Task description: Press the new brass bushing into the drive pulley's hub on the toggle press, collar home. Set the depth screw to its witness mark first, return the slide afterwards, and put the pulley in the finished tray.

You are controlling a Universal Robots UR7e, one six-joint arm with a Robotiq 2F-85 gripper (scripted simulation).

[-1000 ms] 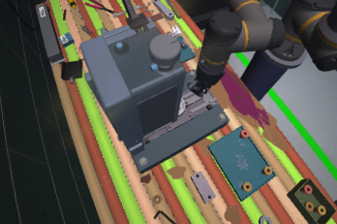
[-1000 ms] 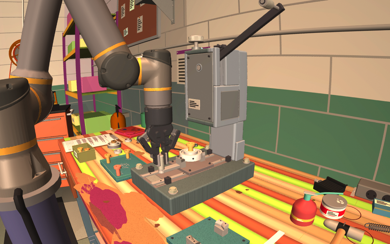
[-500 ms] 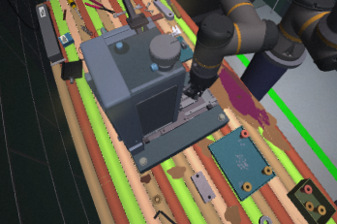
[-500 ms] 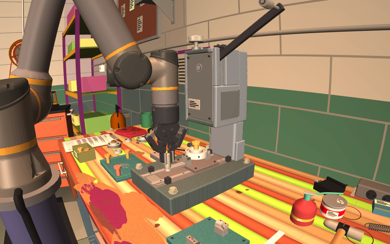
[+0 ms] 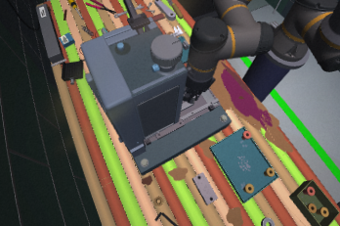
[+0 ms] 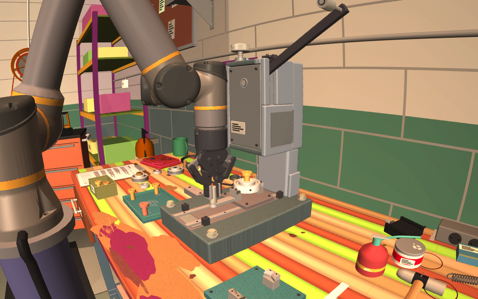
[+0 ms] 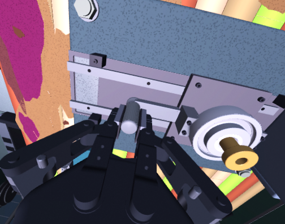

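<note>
My gripper (image 7: 129, 124) (image 6: 213, 189) (image 5: 191, 96) has its two fingers clamped on either side of the grey upright handle (image 7: 130, 120) (image 6: 213, 197) of the press's slide plate (image 7: 219, 99). On that plate sits the white drive pulley (image 7: 226, 133) (image 6: 247, 185), with the brass bushing (image 7: 239, 155) (image 6: 247, 174) standing proud of its hub. The plate is under the grey toggle press (image 6: 263, 108) (image 5: 132, 86), whose lever (image 6: 307, 29) points up and back. The knurled depth screw (image 6: 240, 48) (image 5: 167, 52) tops the press head.
The press base (image 6: 233, 219) takes the middle of the striped bench. A teal fixture plate with brass bushings (image 6: 148, 199) (image 5: 244, 159) and an olive box (image 6: 102, 186) lie beside it. A red tray (image 6: 160, 161) lies further back, and a red bottle (image 6: 372, 256) and a tin (image 6: 408, 253) near the front.
</note>
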